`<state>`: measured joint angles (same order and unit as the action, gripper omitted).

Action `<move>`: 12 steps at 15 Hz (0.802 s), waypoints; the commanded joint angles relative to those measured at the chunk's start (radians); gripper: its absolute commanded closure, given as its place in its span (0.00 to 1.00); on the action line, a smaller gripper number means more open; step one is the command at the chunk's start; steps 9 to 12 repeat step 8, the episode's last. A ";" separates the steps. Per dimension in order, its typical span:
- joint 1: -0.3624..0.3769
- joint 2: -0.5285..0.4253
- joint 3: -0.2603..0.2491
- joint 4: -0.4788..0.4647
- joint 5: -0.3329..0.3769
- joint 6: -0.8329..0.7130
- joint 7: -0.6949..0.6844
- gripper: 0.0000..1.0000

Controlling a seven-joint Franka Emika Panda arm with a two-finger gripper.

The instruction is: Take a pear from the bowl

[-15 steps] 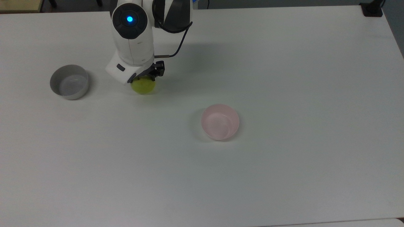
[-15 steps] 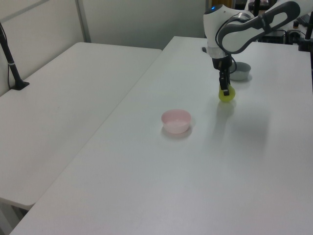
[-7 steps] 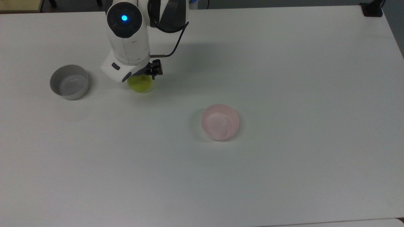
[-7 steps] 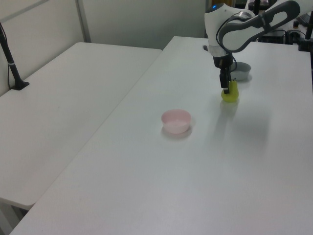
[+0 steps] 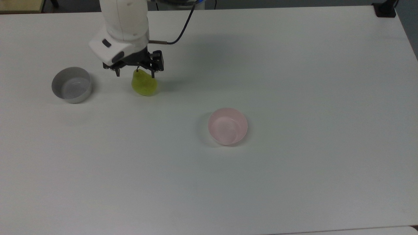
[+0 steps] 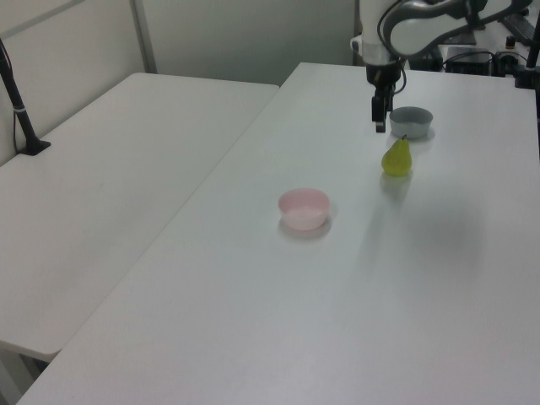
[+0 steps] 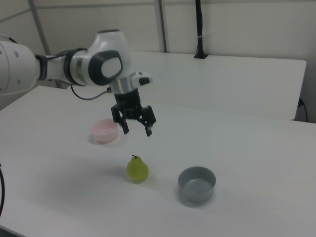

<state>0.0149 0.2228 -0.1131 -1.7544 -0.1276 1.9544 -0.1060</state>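
White table (image 5: 294, 179): pear (image 5: 144, 84) stands upright on it, out of the empty pink bowl (image 5: 228, 126); gripper (image 7: 134, 124) above, jaws spread, holding nothing — removal apparently done.

**Arm and Bench Run Past the Edges**

The top view's upper edge cuts off the robot arm (image 5: 122, 19), and the right view's left edge does too. The bench (image 5: 294, 169) is cropped at the top view's lower edge. In the left view, the gripper (image 6: 380, 114) is small but readable.
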 commanded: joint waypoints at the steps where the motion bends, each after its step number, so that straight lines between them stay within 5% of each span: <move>1: 0.013 -0.054 -0.005 0.036 -0.017 -0.067 0.122 0.00; 12: 0.008 -0.103 -0.008 0.089 -0.014 -0.192 0.138 0.00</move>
